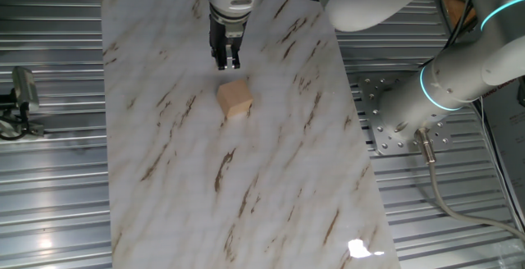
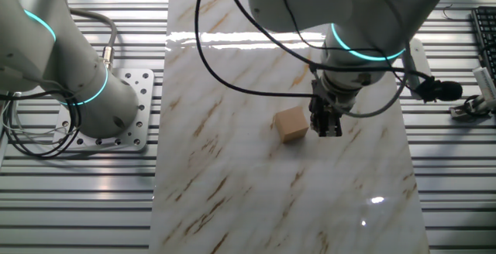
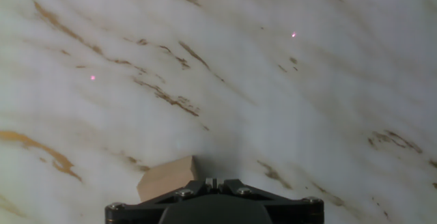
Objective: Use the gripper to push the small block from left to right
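Observation:
The small block (image 1: 235,99) is a light tan wooden cube on the white marble tabletop (image 1: 271,179). My black gripper (image 1: 227,62) hangs from the grey-white arm with a cyan ring, fingers shut together, well above the table just beyond the block's far side. In the other fixed view the gripper (image 2: 325,126) shows right beside the block (image 2: 292,124), but higher up and not touching. In the hand view the shut gripper (image 3: 213,182) shows at the bottom edge with the block (image 3: 167,179) just to its left.
The same arm's base with cyan rings (image 1: 459,76) stands on a bolted plate (image 1: 385,121) off the table's edge; it also shows in the other fixed view (image 2: 70,68). Ribbed metal flooring (image 1: 49,179) surrounds the marble slab. Black cables (image 2: 232,60) hang over the table.

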